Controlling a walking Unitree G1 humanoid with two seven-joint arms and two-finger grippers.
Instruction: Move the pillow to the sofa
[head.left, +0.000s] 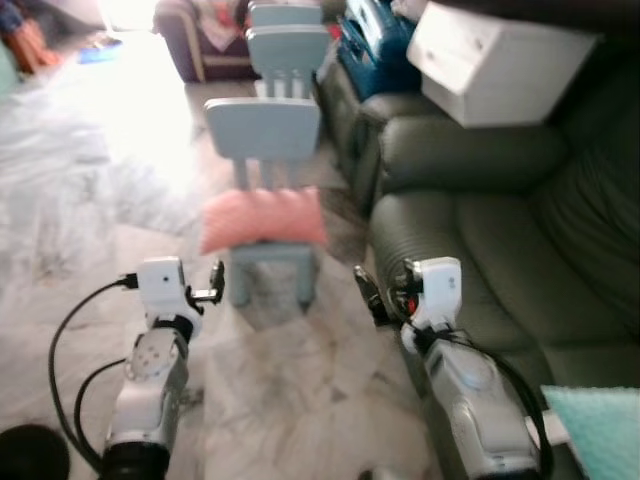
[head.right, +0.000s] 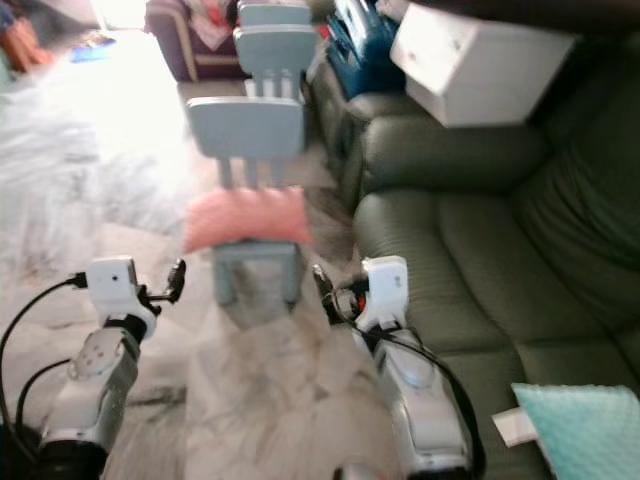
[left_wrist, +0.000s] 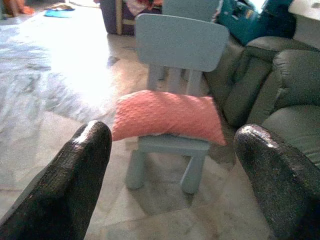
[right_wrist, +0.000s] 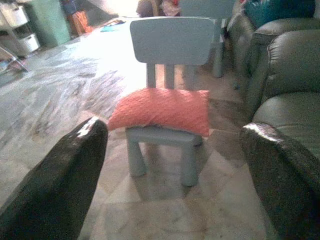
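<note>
A dark green sofa (head.left: 490, 250) is taking up the robot's right side, its ribbed seat cushions running toward the camera, with a white box (head.left: 495, 60) sitting up on its far arm and a pale turquoise cushion (head.left: 600, 430) lying on the near seat. Beside the sofa, on the marbled floor (head.left: 90, 200), a small light blue chair (head.left: 265, 150) is standing with its slatted back away from the robot; a second chair of the same colour (head.left: 288, 45) is standing just behind it.

The pillow (head.left: 263, 220) is lying across the near chair's seat, well apart from both grippers. It is salmon pink, rectangular and plump, with a fine bumpy texture showing in the wrist views, and its ends are overhanging the seat on both sides, its corners drooping a little.

The left gripper (head.left: 217, 280) is hovering low before the chair, empty, its two black fingers (left_wrist: 75, 180) standing spread wide. The right gripper (head.left: 368, 290) is hovering beside the sofa's front edge, likewise empty with its fingers (right_wrist: 60, 185) parted wide.
</note>
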